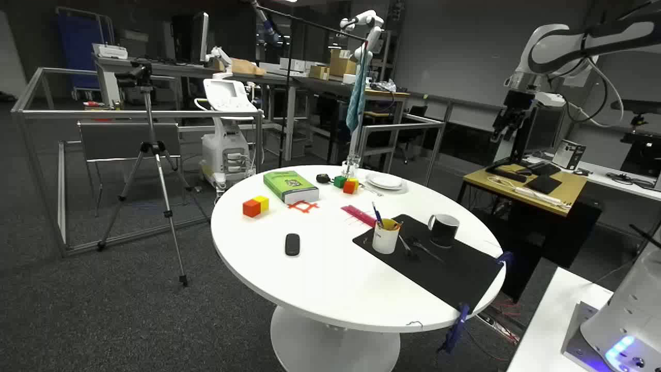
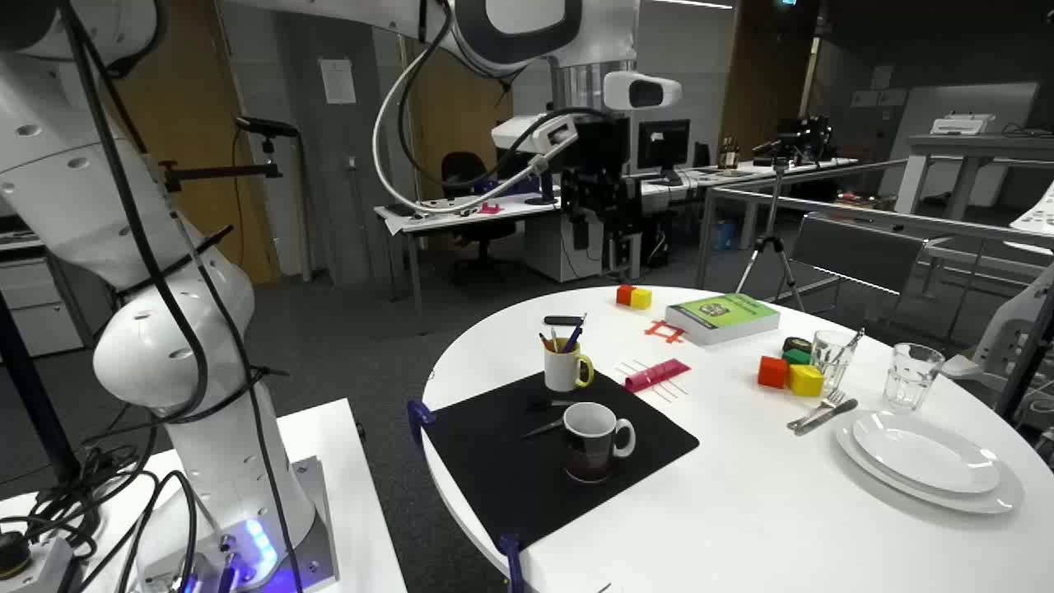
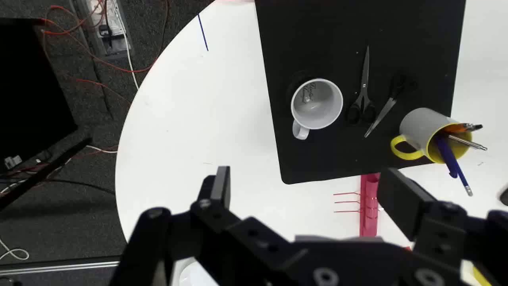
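Your gripper [image 3: 307, 190] has its two fingers spread wide, with white tabletop showing between the pads [image 3: 223, 186] in the wrist view. In both exterior views it hangs fingers-down, well above the level of the table [image 3: 190, 131]. Partly hidden by the pad on the right of the wrist view, you see a pink strip [image 3: 369, 210] with thin red prongs, lying just beside the black mat [image 3: 329, 159]. On that mat the dark mug [image 3: 317, 105] stands upright, its white inside facing your wrist camera. Scissors [image 3: 364, 97] lie between it and the white mug [image 3: 416, 127], which has a yellow handle and holds pens [image 3: 446, 155]. A bladed tool [image 3: 381, 115] lies next to the scissors; its dark handles blend into the mat, so it may be another pair.

Farther out, in an exterior view, you have a dark oblong case [image 1: 292, 244], a red cube [image 1: 251, 208] touching a yellow cube [image 1: 264, 202], and a green book [image 1: 290, 186]. In an exterior view, a cube cluster [image 2: 799, 377] sits near a glass [image 2: 827, 361], and a knife [image 2: 830, 416] lies near stacked plates [image 2: 926, 449].
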Tool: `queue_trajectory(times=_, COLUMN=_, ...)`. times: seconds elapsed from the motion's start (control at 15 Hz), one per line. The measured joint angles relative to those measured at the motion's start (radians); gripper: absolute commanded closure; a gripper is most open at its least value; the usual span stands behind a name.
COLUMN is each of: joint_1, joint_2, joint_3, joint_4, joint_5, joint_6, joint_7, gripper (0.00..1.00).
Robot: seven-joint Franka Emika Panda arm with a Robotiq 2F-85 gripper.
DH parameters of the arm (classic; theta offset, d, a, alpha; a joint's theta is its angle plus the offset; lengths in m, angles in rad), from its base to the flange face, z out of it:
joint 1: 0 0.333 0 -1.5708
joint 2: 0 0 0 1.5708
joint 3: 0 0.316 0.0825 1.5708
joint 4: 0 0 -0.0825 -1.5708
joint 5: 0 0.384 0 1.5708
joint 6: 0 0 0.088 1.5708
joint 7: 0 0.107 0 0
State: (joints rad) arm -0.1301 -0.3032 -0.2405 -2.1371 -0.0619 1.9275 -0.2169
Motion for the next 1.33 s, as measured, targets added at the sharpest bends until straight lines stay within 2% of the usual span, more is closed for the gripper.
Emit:
queue_trajectory(times=0.47, joint_1=0.001, joint_2=0.012, joint_3=0.017, joint_4=-0.005, joint_5=0.001, joint_6=0.000, joint_7=0.006, gripper=0.00)
queue_trajectory(times=0.73, joint_1=0.017, joint_2=0.062, joint_3=0.072, joint_4=-0.005, joint_5=0.001, joint_6=0.000, joint_7=0.023, gripper=0.00)
queue_trajectory(times=1.33, joint_1=0.122, joint_2=0.232, joint_3=0.211, joint_4=0.024, joint_5=0.043, joint_6=0.017, joint_7=0.111, gripper=0.00)
